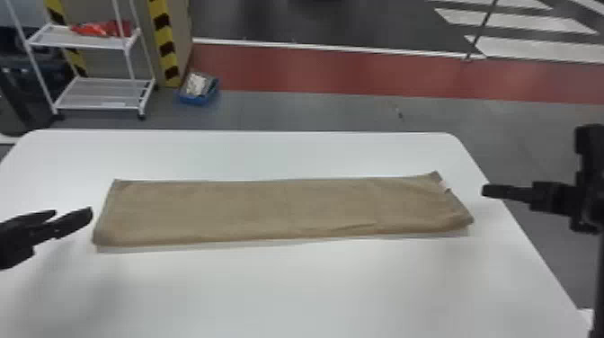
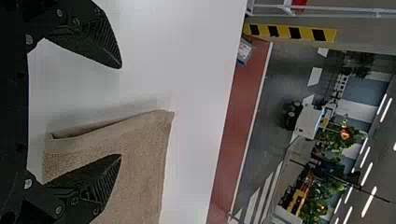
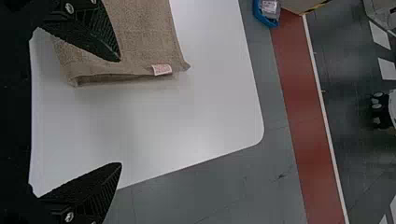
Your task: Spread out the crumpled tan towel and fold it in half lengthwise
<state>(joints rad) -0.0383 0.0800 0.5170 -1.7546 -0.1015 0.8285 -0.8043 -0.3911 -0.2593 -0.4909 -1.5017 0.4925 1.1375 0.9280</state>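
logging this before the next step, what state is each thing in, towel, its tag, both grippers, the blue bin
Tan towel: spread flat and folded lengthwise into a long strip, lying on the table
White tag: sticking out at the towel's right end
Left gripper: open, empty, fingers apart
Right gripper: open, empty, fingers apart
Blue bin: on the floor, holding something

It's matt, nubbly cloth on the towel (image 1: 269,211), folks! The counter (image 1: 287,292) gleams softly, smooth right across. And look, matt black on the left pincer (image 1: 74,211) and right pincer (image 1: 484,191), rough ridges lining their fingers, shiny metal-looking screws (image 3: 69,8) behind!
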